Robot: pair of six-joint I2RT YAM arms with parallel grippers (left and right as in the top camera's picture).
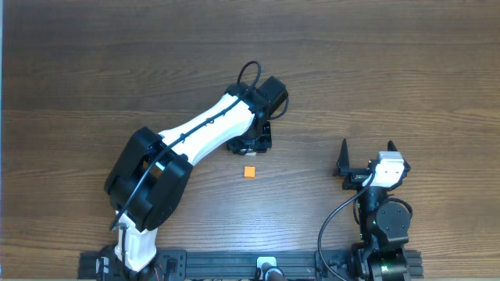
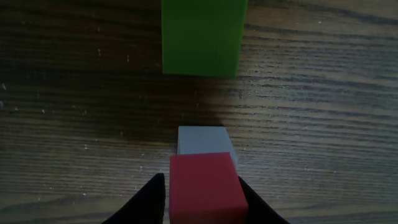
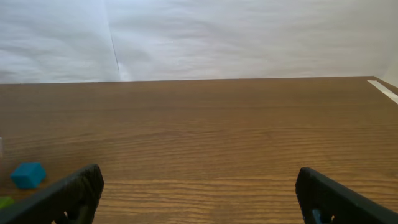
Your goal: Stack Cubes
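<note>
My left gripper is shut on a red cube, its fingers close against both sides. Just past the red cube a grey cube rests on the wood, partly hidden under it; whether the two touch I cannot tell. A green cube stands farther off in the same line. In the top view the left gripper is at mid-table, and a small orange cube lies just in front of it. My right gripper stands open near its base, holding nothing. A blue cube lies off to its side.
The wooden table is bare across the back and the right. The left arm's white link slants across the middle. A white wall rises behind the table's far edge.
</note>
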